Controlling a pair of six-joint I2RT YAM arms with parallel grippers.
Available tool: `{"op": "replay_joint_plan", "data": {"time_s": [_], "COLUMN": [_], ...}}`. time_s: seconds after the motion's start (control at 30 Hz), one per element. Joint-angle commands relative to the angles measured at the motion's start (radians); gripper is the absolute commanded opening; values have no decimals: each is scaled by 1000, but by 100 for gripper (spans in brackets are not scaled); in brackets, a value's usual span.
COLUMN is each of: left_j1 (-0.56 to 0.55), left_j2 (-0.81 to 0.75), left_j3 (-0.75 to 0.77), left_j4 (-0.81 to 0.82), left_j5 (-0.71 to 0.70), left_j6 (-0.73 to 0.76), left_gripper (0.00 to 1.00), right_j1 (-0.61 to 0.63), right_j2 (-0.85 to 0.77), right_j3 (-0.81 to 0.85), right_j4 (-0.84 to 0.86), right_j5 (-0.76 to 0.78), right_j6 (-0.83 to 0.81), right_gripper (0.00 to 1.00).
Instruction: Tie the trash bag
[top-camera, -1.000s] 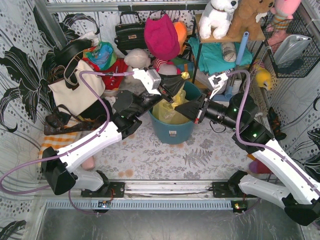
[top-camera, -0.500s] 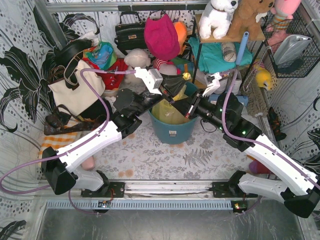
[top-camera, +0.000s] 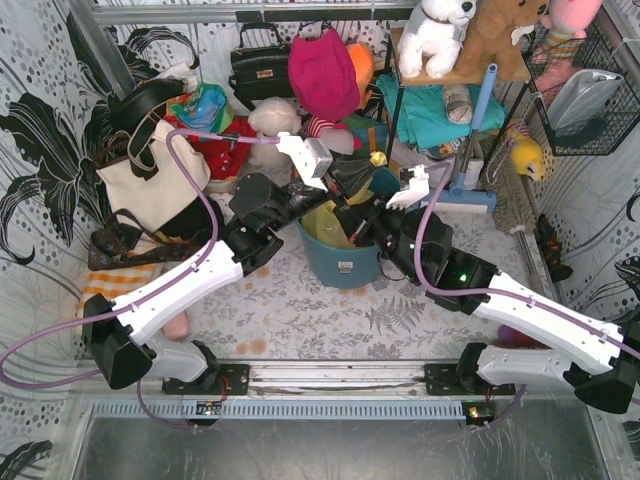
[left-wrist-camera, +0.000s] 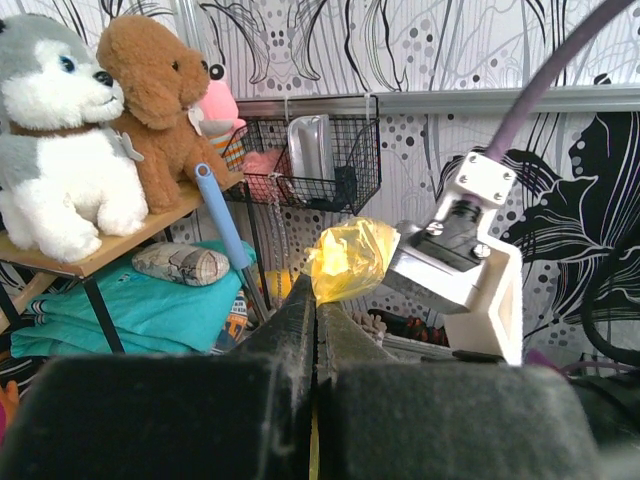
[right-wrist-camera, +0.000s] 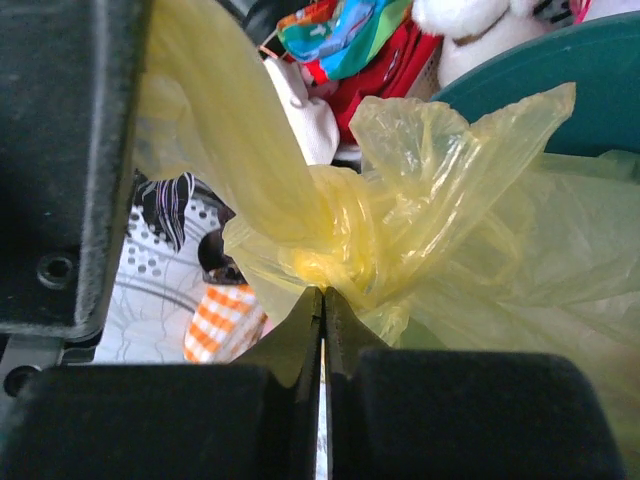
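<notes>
Swinging left since a moment ago, the right gripper (right-wrist-camera: 322, 296) now meets the left gripper (left-wrist-camera: 315, 295) over the teal bin (top-camera: 345, 268). Both are clamped tight on the ends of the trash bag (right-wrist-camera: 420, 230), which sits in the bin, apparently to cinch its knot.

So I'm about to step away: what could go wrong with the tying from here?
The left gripper and the right gripper each pinch thin trash bag plastic by its twisted neck; a hard pull may tear it or slip free. The bag sits in the teal bin, so pulling might tip that.
</notes>
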Motion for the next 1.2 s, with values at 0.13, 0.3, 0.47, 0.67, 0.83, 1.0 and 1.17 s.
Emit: {"op": "replay_joint_plan", "data": {"time_s": [0.13,0.3,0.47,0.67,0.83,1.0,1.17], "left_j1": [4,4,4,4,4,4,5], "left_j2": [-21,-40,-61,-72,-106,-176,-243], "left_j3": [13,9,20,15,-16,-29,-33], "left_j4": [2,-44,-109,-144,-130,-140,-206], "left_j5": [12,30,74,92,19,-163,-345], "left_j6": [-9,2,12,10,11,-10,-60], "left_gripper": [0,0,0,1,32,46,55], "right_j1": [93,96,97,112,115,116,116], "right_j2": [32,72,122,166,146,118,90], "right_j3": [-91,-128,-159,-168,-185,-204,-219], "right_j4": [269,398,553,680,656,627,601], "right_j5": [375,455,485,539,594,618,632], "right_j6": [41,38,28,-12,-3,2,8], "right_gripper": [0,0,0,0,0,0,0]}}
